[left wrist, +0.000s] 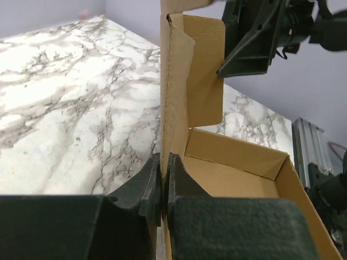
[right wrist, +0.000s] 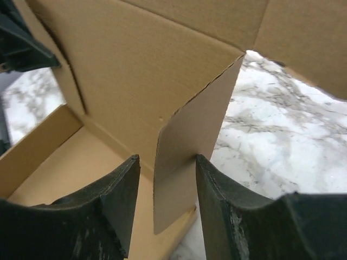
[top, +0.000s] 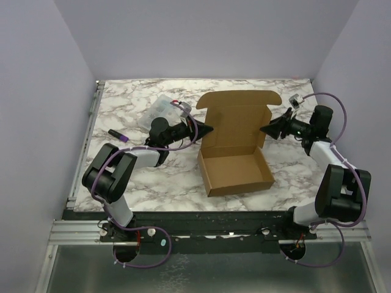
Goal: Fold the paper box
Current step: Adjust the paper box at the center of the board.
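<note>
**Box (top: 235,143) at mid-bench (top: 134,183), half folded, tray open upward and rear lid panel raised.**
Left jaws are pinched shut on the raised lid panel's left edge. Right jaws stand apart astride the upright flap (right wrist: 184,157) at its right side, not clamping it. A clear case (top: 165,108) lies on the bench near the left jaws.

Marble-look table (top: 122,183) had the brown box (top: 235,165) sitting open pretty much dead centre. A clear plastic case (top: 164,108) sat around 10 o'clock from it, and a little purple-ended marker (top: 118,135) lay out at 9 o'clock.
</note>
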### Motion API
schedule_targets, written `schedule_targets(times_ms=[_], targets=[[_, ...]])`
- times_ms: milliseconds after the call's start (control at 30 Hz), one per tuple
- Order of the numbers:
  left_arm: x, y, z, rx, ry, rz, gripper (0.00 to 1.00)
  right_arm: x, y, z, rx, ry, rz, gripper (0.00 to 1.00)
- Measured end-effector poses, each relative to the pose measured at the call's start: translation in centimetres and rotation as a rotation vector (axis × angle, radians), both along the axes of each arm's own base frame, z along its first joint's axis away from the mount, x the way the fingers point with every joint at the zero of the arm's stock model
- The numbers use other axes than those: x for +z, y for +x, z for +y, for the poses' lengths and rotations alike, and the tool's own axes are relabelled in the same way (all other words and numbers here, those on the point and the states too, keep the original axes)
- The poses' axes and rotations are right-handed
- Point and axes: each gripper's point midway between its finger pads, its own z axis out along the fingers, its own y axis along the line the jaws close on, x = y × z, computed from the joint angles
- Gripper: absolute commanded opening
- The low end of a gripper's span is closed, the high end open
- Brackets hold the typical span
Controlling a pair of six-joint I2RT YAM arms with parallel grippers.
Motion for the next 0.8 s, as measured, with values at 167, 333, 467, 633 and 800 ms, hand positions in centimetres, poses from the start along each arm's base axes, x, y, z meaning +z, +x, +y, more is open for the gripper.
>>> schedule_targets(times_ms=[167, 333, 467, 633, 800], targets=[[0.6, -0.7, 0.1, -0.054, 0.021, -0.091, 0.00, 0.6, -1.8, -1.5, 0.127, 0.051, 0.002, 0.55], [1.0, -1.0, 0.4, -0.087, 0.025, -0.136, 0.00, 2.0, -2.9, -2.1, 0.224, 0.064, -0.060, 0.55], [1.1, -0.9, 0.7, -0.093, 0.024, -0.147, 0.00, 3.3, -3.1, -3.3, 0.238, 0.052, -0.131, 0.55], [1.1, -1.1, 1.0, -0.101, 0.024, -0.156, 0.00, 3.6, -2.4, -7.2, 0.159, 0.056, -0.165, 0.61], [1.5, -1.8, 1.1, -0.119, 0.019, -0.176, 0.00, 0.2, -1.8, -9.5, 0.101, 0.130, -0.065, 0.64]])
